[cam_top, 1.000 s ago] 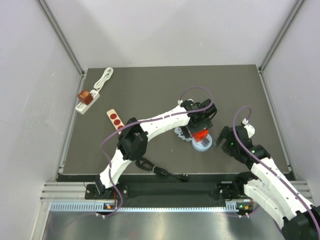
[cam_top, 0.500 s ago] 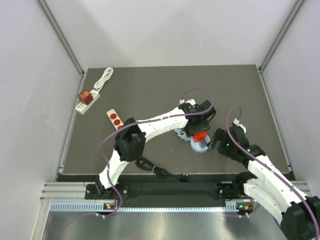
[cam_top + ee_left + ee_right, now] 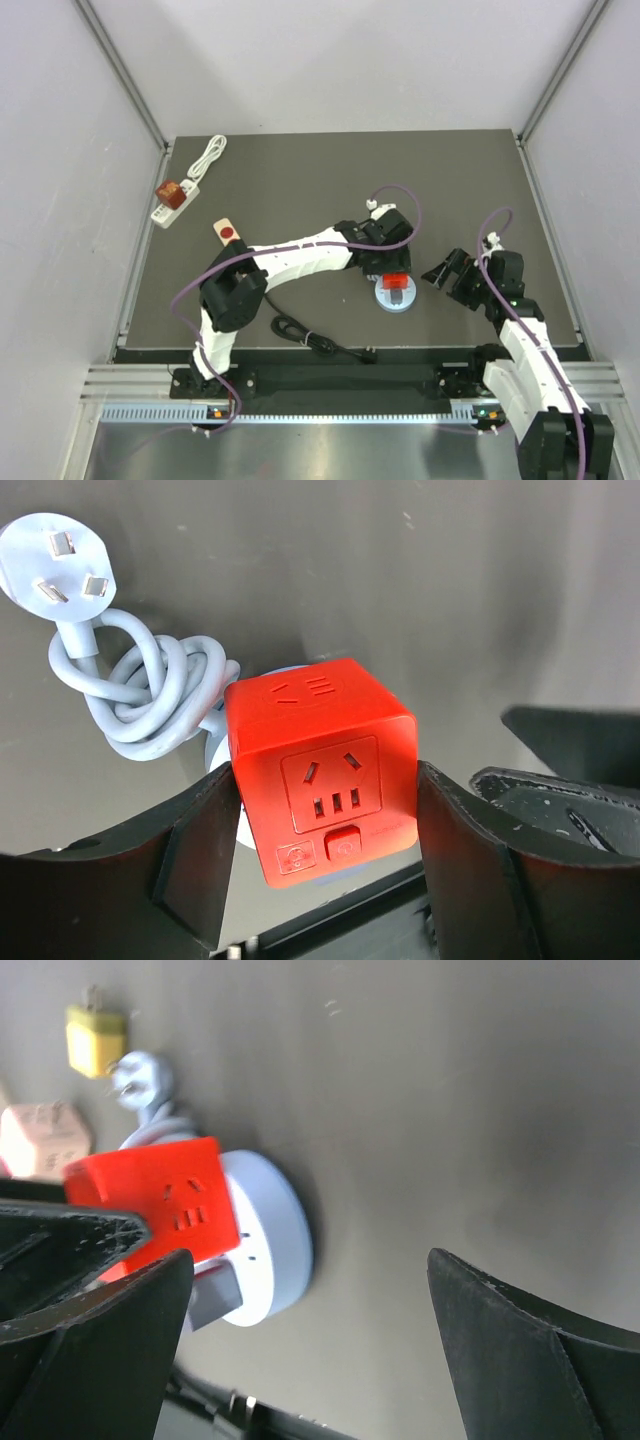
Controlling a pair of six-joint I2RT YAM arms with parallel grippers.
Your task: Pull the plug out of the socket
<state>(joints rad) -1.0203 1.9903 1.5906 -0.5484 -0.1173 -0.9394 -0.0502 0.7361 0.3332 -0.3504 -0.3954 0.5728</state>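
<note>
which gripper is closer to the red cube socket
Left. The left gripper clamps the red cube socket from both sides; the right gripper hangs open off to the robot's right of it, not touching it.

**Left gripper masks red cube from the overhead camera**

From above, only a strip of red shows under the gripper, and finger contact cannot be judged there. At the left wrist, the round base sits almost wholly behind the cube between the fingers, along with the near end of the grey cable. Beyond the right gripper, up and to its left, a yellow plug is blurred. A pink object below the plug is cut by the frame edge.
</note>
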